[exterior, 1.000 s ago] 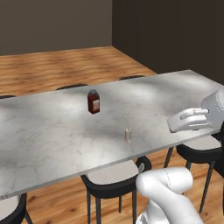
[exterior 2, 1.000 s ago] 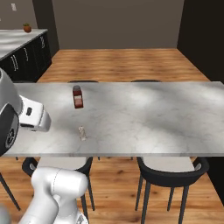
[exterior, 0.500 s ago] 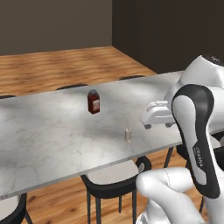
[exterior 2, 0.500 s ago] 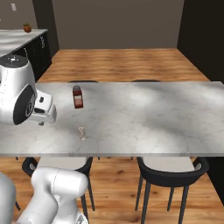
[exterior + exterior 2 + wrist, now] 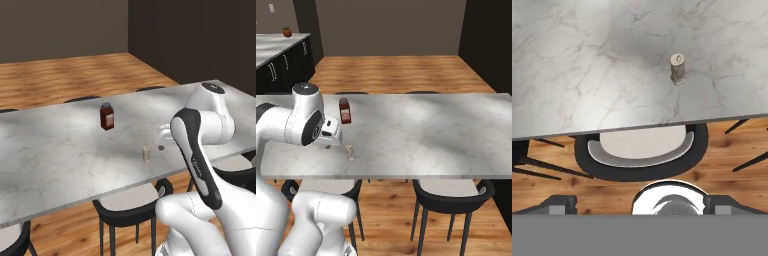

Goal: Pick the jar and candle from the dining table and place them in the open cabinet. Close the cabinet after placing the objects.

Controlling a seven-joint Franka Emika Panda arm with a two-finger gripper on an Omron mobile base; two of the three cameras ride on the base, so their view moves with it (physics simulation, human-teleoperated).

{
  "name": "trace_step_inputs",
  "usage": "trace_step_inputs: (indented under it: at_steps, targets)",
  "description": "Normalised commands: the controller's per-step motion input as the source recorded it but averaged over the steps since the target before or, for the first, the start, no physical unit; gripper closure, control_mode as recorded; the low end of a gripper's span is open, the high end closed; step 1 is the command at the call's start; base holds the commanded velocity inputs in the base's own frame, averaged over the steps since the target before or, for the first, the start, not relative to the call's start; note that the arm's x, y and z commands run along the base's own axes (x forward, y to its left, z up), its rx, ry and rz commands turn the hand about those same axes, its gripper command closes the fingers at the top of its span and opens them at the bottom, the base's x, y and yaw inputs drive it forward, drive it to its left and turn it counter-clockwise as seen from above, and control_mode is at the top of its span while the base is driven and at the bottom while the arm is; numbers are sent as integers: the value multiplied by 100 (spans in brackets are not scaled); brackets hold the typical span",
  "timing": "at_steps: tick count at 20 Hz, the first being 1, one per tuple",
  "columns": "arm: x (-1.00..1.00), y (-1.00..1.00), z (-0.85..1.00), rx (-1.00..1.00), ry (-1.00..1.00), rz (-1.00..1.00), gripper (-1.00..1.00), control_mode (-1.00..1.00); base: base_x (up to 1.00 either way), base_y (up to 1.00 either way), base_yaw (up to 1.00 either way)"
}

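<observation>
The dining table (image 5: pixel 60 150) is long, with a white and grey marble top, and it runs right across in front of the robot. The jar and the candle are on the table, and there are dark cabinets off to the far left, though I cannot tell whether the cabinet for the job is one of them. These two small things stand upright on the top. One is a little red-brown jar (image 5: pixel 106 116) with a dark cap, out near the middle. The other is a tiny pale candle (image 5: pixel 146 154), close to the near edge. They stand well apart from each other. Both are part of the job, so I think they should be picked up. The gripper (image 5: pixel 162 140) hangs over the table, just beside the candle and a little above it. It points down, so its camera looks at the near edge of the top and at a chair (image 5: pixel 642 150) tucked under it. Its two dark fingertips (image 5: pixel 559 202) sit far apart with nothing between them, so the claw is wide and not holding anything. I think the picking up is not yet begun, and the robot needs to reach the jar or candle first.
</observation>
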Motion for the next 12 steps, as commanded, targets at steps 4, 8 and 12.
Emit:
trace_step_inputs:
  at_steps: [4, 8, 12]
  targets:
    - [55, -40, -54, 0, 0, -5, -100, -100, 0, 0, 0]
    - [59, -36, -41, 0, 0, -4, -100, -100, 0, 0, 0]
    - [46, -17, -2, 0, 0, -3, -100, -100, 0, 0, 0]
